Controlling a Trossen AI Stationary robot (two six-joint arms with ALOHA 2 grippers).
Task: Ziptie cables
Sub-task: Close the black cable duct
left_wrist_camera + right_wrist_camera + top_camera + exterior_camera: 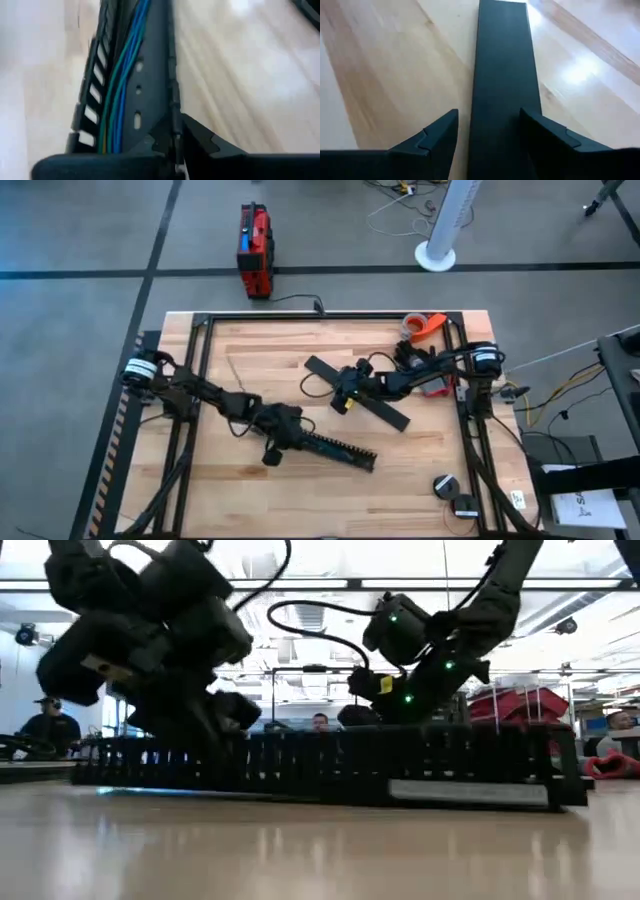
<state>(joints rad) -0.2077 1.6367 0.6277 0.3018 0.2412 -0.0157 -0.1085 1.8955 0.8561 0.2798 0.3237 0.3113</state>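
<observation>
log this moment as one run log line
left hand: at slotted rail end, state unclear | cables: lying in rail | right hand: open, straddling flat black strip | ziptie: not seen

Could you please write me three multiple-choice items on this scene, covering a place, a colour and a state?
1. Where do the cables lie?
A. inside the slotted rail
B. on the floor
C. on the red box

2. What colours are they?
A. red, yellow
B. green, blue
C. white only

3. How does the right end effector stand?
A. open, astride the flat black strip
B. shut on tape
C. lifted away from the table

Key: 1 A, wires run along the channel. 2 B, the left wrist view shows it. 3 A, fingers flank the strip.
</observation>
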